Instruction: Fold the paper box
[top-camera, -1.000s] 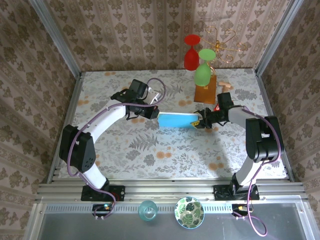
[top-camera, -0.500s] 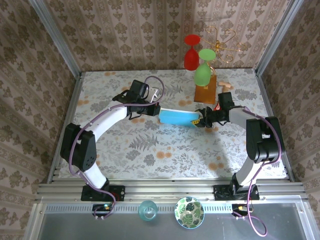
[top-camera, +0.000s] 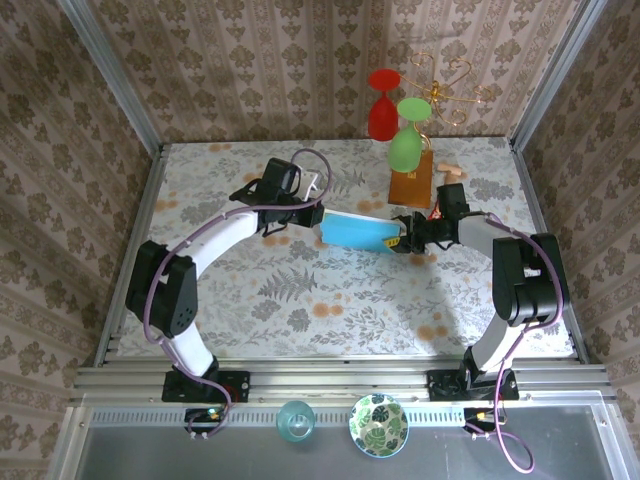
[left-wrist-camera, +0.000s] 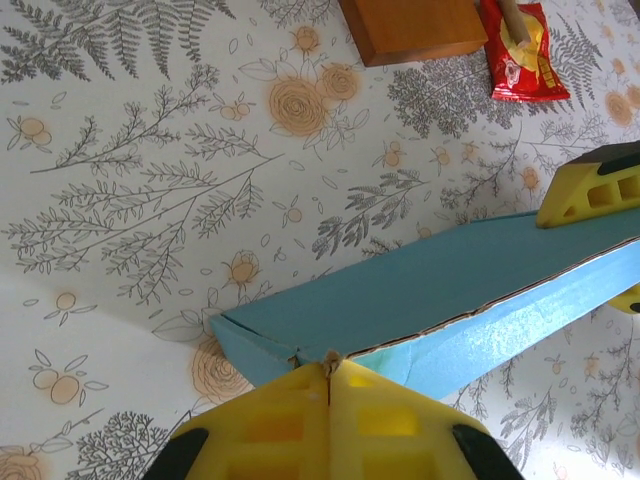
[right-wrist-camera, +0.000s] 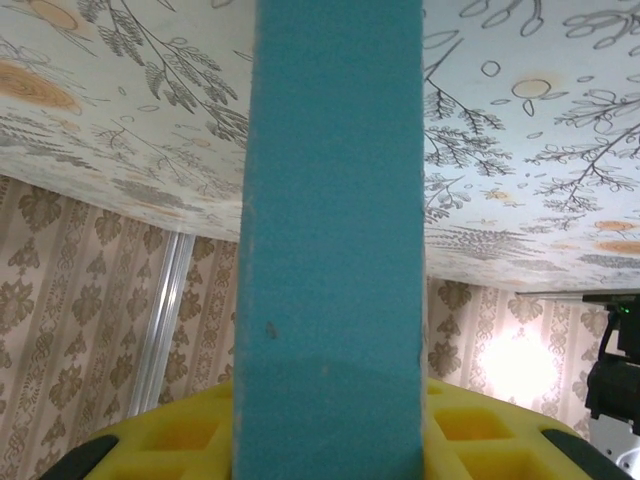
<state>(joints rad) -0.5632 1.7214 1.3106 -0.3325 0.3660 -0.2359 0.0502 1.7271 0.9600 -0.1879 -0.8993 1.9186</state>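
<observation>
From their bases at the bottom edge of the top view, both arms bow outward and bend in toward mid-frame. There the left gripper (top-camera: 316, 226), its yellow pads pressed flat together, pinches the left end of the sky-blue thin cardboard paper box (top-camera: 355, 233), and the right gripper (top-camera: 401, 240) clamps the right end between its yellow fingers. The paper box spans between them over the floral-patterned table (top-camera: 300, 300), slanting down to the right, with an orange-brown wooden block (top-camera: 410, 185) near its right end, further up the frame.
</observation>
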